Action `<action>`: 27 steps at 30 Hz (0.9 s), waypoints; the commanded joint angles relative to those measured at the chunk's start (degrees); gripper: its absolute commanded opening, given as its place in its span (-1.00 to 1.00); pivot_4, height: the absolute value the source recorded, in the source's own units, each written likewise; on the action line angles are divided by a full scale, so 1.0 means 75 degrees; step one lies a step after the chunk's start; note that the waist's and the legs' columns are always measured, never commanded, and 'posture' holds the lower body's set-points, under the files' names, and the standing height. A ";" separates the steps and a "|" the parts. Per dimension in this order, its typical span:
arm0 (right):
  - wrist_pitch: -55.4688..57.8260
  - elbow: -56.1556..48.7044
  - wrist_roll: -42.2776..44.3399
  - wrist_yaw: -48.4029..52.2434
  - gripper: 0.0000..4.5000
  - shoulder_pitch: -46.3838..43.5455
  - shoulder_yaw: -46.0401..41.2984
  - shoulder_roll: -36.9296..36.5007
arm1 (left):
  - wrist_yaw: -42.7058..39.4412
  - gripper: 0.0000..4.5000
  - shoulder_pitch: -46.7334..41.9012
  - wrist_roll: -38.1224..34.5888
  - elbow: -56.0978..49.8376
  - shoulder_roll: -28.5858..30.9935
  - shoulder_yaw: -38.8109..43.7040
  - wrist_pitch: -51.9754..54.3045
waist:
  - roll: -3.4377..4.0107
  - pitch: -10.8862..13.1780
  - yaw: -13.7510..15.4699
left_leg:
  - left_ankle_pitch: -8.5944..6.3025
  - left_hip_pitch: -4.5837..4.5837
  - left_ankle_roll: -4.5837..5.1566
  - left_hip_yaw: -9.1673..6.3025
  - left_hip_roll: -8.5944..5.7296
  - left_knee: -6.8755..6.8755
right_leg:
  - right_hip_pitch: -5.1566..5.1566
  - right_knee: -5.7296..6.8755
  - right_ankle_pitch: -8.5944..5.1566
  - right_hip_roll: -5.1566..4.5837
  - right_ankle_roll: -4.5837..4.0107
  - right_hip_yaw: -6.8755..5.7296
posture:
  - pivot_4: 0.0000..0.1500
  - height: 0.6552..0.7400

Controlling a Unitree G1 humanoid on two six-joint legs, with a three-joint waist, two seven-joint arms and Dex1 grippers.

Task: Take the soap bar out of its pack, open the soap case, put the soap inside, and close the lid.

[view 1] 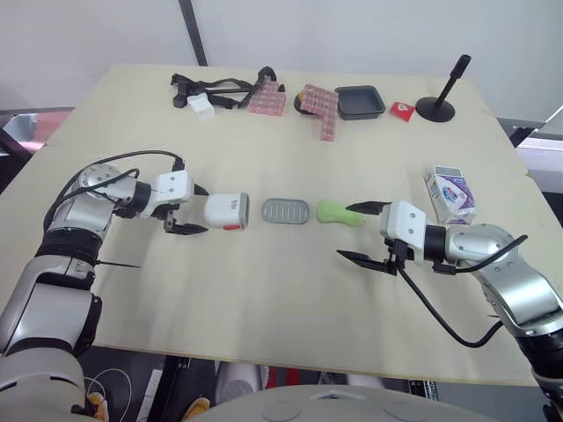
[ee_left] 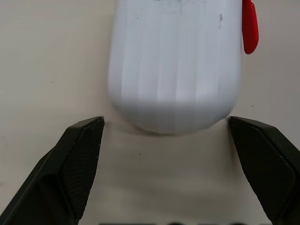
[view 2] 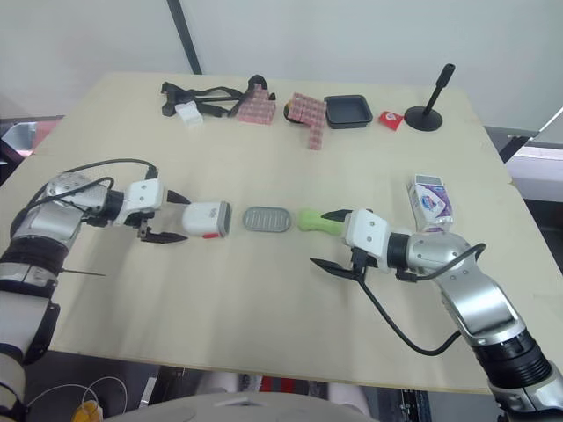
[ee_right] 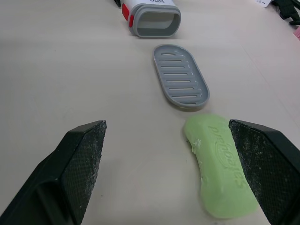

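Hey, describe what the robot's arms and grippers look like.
The left arm and right arm are silver shells with black joints. Each has a white boxy wrist block and a looping black cable. The left gripper and right gripper each have two black, tapered, textured fingers.

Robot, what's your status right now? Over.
Left gripper open at the end of the white soap case. Right gripper open beside the green soap bar. Soap unpacked, not yet in case. Grey tray lies between them.

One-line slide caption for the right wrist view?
Open right gripper facing the green soap bar, with the grey tray and open white soap case beyond.
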 commanded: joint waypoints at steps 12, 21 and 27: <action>0.2016 -0.0755 0.0123 -0.0403 1.00 -0.0871 -0.0276 -0.0488 | 0.0079 1.00 0.0748 -0.2808 -0.2963 -0.0417 0.1899 0.2656 | 0.0003 0.0000 -0.0004 | 0.0000 0.0011 0.0000 0.0001 -0.0004 -0.0002 | 0.0003 0.0002 0.0000 -0.0004 0.0000 0.0000 | 1.00 1.00; 0.3559 -0.1198 0.0583 -0.0131 1.00 -0.1443 -0.0410 -0.1295 | 0.0173 1.00 0.1956 -0.3094 -0.4951 -0.1348 0.1374 0.2820 | 0.0004 0.0005 0.0039 | -0.0002 -0.0011 -0.0003 0.0002 0.0003 -0.0003 | 0.0011 -0.0011 0.0001 0.0018 0.0001 0.0011 | 1.00 1.00; 0.4658 -0.1160 0.0950 -0.0200 1.00 -0.2251 -0.0173 -0.1294 | 0.0429 1.00 0.1985 -0.2907 -0.4951 -0.1590 0.1207 0.2757 | 0.0005 0.0005 0.0044 | 0.0000 -0.0001 -0.0004 0.0003 0.0005 -0.0001 | 0.0011 0.0000 0.0001 0.0018 0.0002 0.0015 | 1.00 1.00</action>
